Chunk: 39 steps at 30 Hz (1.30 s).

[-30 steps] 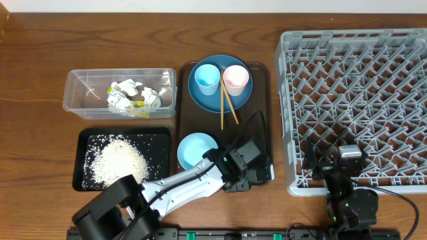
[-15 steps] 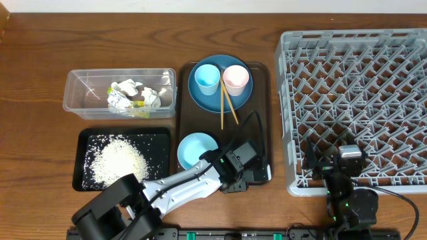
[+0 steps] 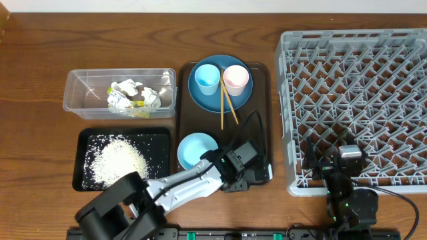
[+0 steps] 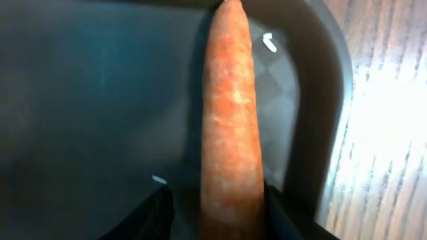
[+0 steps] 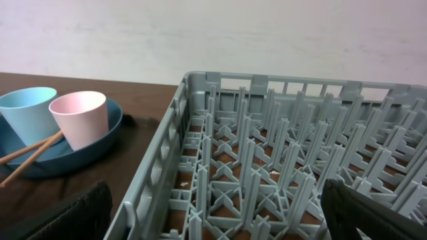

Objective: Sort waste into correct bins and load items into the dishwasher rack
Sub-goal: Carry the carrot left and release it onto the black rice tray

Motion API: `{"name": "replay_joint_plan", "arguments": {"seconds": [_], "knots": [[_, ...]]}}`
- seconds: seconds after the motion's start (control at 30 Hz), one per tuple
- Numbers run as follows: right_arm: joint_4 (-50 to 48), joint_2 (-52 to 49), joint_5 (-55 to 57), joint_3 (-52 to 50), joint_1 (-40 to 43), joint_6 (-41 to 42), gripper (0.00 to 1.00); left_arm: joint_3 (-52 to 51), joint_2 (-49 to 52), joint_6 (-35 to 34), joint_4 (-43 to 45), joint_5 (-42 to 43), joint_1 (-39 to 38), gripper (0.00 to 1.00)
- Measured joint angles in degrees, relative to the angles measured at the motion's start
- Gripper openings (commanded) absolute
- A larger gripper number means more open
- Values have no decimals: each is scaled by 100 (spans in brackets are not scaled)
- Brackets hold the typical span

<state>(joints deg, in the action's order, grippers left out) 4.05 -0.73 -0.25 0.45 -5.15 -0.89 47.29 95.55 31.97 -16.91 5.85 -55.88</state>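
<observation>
My left gripper (image 3: 248, 175) is down at the front right corner of the brown serving tray (image 3: 259, 120). In the left wrist view the orange carrot (image 4: 230, 113) lies on the tray between my open jaws (image 4: 217, 207). The right finger is almost touching it and there is a gap on the left side. The carrot is hidden under the gripper in the overhead view. My right gripper (image 3: 339, 168) is open and empty (image 5: 227, 223) over the near left edge of the grey dishwasher rack (image 3: 360, 80). The clear tub (image 3: 77, 93) holds crumpled paper (image 3: 130, 92) and the wrapper (image 3: 138, 109). The black tray (image 3: 83, 141) holds rice (image 3: 119, 160).
The blue plate (image 3: 202, 99) at the back of the brown tray carries the light blue cup (image 3: 206, 78), the pink cup (image 3: 235, 79) and the chopsticks (image 3: 227, 107). The bowl (image 3: 197, 150) stands left of my left gripper. Stray rice grains (image 4: 269, 43) lie near the carrot.
My left gripper has stayed over the tray corner. The right arm has not moved.
</observation>
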Motion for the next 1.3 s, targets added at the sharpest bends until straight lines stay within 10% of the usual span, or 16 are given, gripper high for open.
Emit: {"name": "replay_joint_plan", "arguments": {"seconds": [0.17, 0.77, 1.3], "knots": [[0, 0, 0, 0, 2, -2, 99, 0, 15, -13, 39, 31, -2, 29], [0, 0, 0, 0, 0, 0, 99, -70, -785, -90, -46, -26, 0, 29], [0, 0, 0, 0, 0, -2, 99, -72, -2730, -2632, -922, -24, 1429, 25]]}}
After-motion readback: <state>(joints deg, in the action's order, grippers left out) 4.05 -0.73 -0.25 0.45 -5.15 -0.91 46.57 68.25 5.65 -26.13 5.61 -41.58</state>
